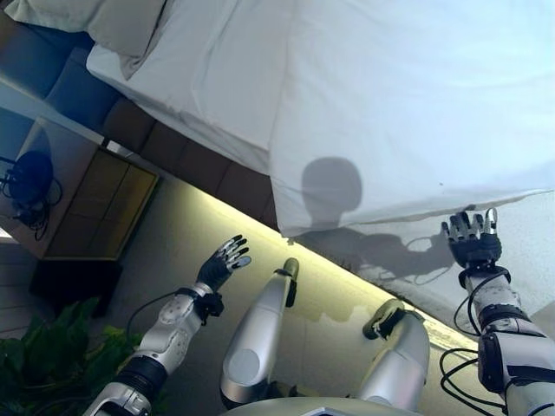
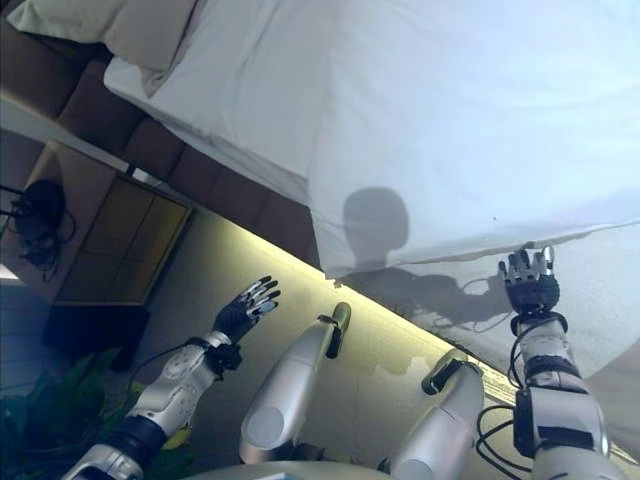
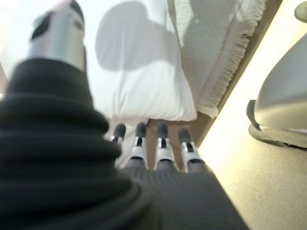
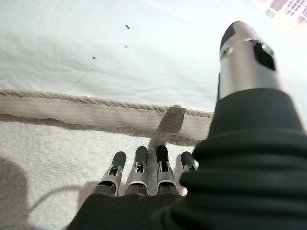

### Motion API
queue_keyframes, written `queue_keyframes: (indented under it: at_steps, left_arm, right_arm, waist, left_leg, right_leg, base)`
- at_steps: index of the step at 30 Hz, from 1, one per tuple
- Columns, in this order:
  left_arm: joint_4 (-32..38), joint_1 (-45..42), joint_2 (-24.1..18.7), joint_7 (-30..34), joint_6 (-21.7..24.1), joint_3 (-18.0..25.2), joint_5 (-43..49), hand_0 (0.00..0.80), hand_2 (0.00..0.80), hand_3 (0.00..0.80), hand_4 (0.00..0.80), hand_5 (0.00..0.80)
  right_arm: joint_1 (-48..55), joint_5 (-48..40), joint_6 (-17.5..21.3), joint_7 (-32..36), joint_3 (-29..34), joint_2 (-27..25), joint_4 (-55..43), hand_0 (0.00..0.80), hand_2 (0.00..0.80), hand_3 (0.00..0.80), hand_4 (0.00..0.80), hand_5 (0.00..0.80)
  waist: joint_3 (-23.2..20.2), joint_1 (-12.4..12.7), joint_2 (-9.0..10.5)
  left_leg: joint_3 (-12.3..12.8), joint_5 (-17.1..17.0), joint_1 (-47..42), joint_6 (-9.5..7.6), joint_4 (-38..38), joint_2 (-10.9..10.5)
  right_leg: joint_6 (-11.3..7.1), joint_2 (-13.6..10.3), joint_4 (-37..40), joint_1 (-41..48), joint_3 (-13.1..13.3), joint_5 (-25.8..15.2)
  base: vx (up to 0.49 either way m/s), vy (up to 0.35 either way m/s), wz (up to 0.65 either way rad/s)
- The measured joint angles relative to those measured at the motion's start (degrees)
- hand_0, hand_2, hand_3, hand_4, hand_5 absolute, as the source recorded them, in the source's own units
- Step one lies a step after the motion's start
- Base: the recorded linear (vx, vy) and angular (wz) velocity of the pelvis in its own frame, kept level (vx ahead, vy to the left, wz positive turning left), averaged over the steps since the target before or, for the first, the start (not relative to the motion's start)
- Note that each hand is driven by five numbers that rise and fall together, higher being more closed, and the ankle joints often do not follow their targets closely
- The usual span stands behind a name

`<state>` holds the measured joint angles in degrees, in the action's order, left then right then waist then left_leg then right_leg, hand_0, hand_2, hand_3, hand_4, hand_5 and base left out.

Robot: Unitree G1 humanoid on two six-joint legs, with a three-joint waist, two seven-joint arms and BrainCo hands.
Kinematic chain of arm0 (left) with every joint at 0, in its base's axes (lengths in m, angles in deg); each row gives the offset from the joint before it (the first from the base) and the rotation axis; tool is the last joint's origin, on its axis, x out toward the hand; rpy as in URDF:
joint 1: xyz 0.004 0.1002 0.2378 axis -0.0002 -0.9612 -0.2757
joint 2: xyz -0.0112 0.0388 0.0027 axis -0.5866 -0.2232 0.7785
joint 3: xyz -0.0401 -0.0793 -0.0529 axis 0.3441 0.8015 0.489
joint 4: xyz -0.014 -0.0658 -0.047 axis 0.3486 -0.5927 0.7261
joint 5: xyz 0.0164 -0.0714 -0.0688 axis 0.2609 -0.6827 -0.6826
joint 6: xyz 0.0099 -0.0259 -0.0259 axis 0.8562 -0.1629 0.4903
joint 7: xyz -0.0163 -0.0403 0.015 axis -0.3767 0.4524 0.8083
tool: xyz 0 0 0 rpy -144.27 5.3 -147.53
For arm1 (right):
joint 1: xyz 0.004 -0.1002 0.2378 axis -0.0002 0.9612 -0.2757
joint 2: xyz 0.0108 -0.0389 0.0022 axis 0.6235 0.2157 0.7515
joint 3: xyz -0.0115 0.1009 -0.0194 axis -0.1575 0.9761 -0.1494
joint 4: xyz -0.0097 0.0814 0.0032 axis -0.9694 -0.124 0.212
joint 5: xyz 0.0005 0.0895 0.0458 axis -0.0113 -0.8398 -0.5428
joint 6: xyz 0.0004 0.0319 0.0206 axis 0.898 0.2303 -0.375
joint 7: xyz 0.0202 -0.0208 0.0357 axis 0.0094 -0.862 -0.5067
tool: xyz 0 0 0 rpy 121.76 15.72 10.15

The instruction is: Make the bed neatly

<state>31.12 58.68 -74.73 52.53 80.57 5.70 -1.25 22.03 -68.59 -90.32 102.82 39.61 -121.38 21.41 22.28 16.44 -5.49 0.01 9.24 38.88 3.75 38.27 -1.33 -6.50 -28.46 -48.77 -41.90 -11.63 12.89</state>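
The right hand is raised at the near edge of the bed, fingers straight and a little spread, holding nothing. Its fingertips lie just short of the hem of the white duvet, over the rough, pale bed skirt that hangs below that hem; whether the tips actually touch the cloth is hard to tell. The left hand is well apart from it, up in the air over the floor on the left, also with fingers straight and relaxed and nothing in it. In the left wrist view its fingers point toward the duvet's hanging corner and the fringed edge of the skirt beside it.

The duvet covers most of the bed, which fills the far and right part of the scene. Its long near edge runs slantwise from the lower corner in the middle up toward the right, and that corner droops over the side of the bed. To the left of the duvet a white sheet is bare, lying with a few soft folds. At the far left end a pillow rests at the head of the bed.

Left of the bed stands a wooden nightstand with a dark object on top. A green plant shows at the near left. A strip of light runs along the floor under the bed's side.
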Motion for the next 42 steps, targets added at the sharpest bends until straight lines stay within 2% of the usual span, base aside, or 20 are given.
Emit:
queue_keyframes:
  at_steps: [5,8,16,22,27,28,29,32,37,42]
  left_arm:
    - [0.0,0.1,0.0,0.0,0.1,-0.1,-1.0,0.0,0.0,0.0,0.0,0.0]
    - [-0.2,0.1,-0.1,0.2,0.1,-0.8,-1.0,0.0,0.0,0.0,0.0,0.0]
    - [-0.4,-1.6,-0.1,0.3,0.0,-1.1,-1.0,0.0,0.0,0.0,0.0,0.0]
    - [-0.8,-1.2,-0.1,0.1,0.0,-4.1,-1.0,0.0,0.0,0.0,0.0,0.0]
    - [-0.9,-0.7,0.0,-0.4,0.3,-4.2,-1.0,0.0,0.0,0.0,0.0,0.0]
    - [-0.9,-0.5,0.0,-0.6,0.5,-4.2,-1.0,0.0,0.0,0.0,0.0,0.0]
    - [-0.9,-0.2,0.1,-1.0,0.6,-4.3,-1.0,0.0,0.0,0.0,0.0,0.0]
    - [-0.6,1.8,0.1,-1.8,0.8,-4.4,-1.0,0.0,0.0,0.0,0.0,0.0]
    - [-0.6,2.3,0.1,-2.2,1.1,-4.4,-1.1,0.0,0.0,0.0,0.0,0.0]
    - [-0.9,2.3,0.1,-2.2,1.2,-4.2,-1.5,0.0,0.0,0.0,0.0,0.0]
  right_arm:
    - [-2.0,0.0,-1.1,0.4,1.4,-2.1,0.2,0.0,0.0,0.0,0.0,0.0]
    - [-2.3,0.0,-1.5,0.4,1.4,-3.5,2.1,0.0,0.0,0.0,0.0,0.0]
    - [-2.1,0.0,-3.0,0.5,3.2,-3.6,2.0,0.0,0.0,0.0,0.0,0.0]
    - [-2.4,-0.3,-3.2,-0.4,3.5,-3.6,2.4,0.0,0.0,0.0,0.0,0.0]
    - [-2.3,-1.3,-3.3,-0.9,3.5,-3.5,3.8,0.0,0.0,0.0,0.0,0.0]
    - [-2.3,-1.3,-3.3,-0.9,3.5,-3.5,3.8,0.383,0.383,0.383,0.383,0.383]
    - [-2.2,-1.3,-3.1,-0.9,3.4,-3.4,3.8,0.8,0.8,0.8,0.8,0.8]
    - [-2.8,-1.2,-2.2,-0.8,3.3,-3.4,3.8,0.8,0.8,0.8,0.8,0.8]
    - [-4.0,-0.6,-2.0,-0.7,1.1,-3.4,3.7,0.8,0.8,0.8,0.8,0.8]
    - [-5.6,0.1,-2.2,-0.7,1.1,-3.6,3.5,0.8,0.8,0.8,0.8,0.8]
  waist:
    - [-0.2,0.0,-0.3]
    - [-0.5,0.0,-0.75]
    - [-0.8,0.0,-0.91]
    - [-0.9,-0.1,-1.03]
    - [-0.9,-0.1,-1.04]
    - [-0.9,-0.2,-1.04]
    - [-1.0,-0.1,-1.03]
    - [-1.1,-0.3,-1.05]
    - [-1.1,-0.2,-1.03]
    - [-1.1,-0.2,-1.07]
  left_leg:
    - [0.4,-0.8,-0.5,0.28,-0.2,0.0]
    - [1.4,-1.3,-1.3,-0.28,-1.0,0.3]
    - [1.6,-1.2,-3.6,-0.38,-1.4,0.3]
    - [1.6,-1.5,-2.3,-0.38,-1.2,0.3]
    - [1.6,-1.5,-1.9,-0.32,-1.4,0.4]
    - [1.6,-1.5,-1.9,-0.32,-1.4,0.4]
    - [1.6,-1.7,-1.7,-0.1,-1.3,0.4]
    - [1.4,-1.4,-0.3,-0.13,-0.7,0.6]
    - [1.5,-1.9,0.8,0.39,-0.8,1.2]
    - [1.6,-2.0,1.1,0.34,-0.9,1.1]
  right_leg:
    - [-0.12,0.0,-0.1,0.9,-0.1,0.0]
    - [-0.57,-0.8,-0.3,2.2,-0.3,0.7]
    - [-0.7,-0.9,-0.3,4.5,0.0,1.6]
    - [-0.92,-0.7,-0.5,3.1,0.2,1.3]
    - [-0.86,-0.6,-0.5,2.6,0.2,1.3]
    - [-0.86,-0.6,-0.5,2.6,0.2,1.3]
    - [-0.93,-0.6,-0.7,2.5,0.2,1.1]
    - [-0.75,-0.7,-1.4,1.2,0.3,2.2]
    - [-0.63,0.3,-1.4,0.1,0.6,1.8]
    - [-0.62,0.2,-1.7,-0.4,0.9,2.0]
  base:
    - [0.04,0.011,0.07]
    - [0.093,0.003,0.28]
    - [0.015,0.005,0.03]
    - [-0.045,0.0,0.0]
    - [0.008,-0.006,0.0]
    - [0.05,0.001,0.0]
    - [-0.027,0.005,0.04]
    - [-0.002,-0.003,0.07]
    - [-0.024,0.003,0.01]
    - [-0.006,0.029,0.02]
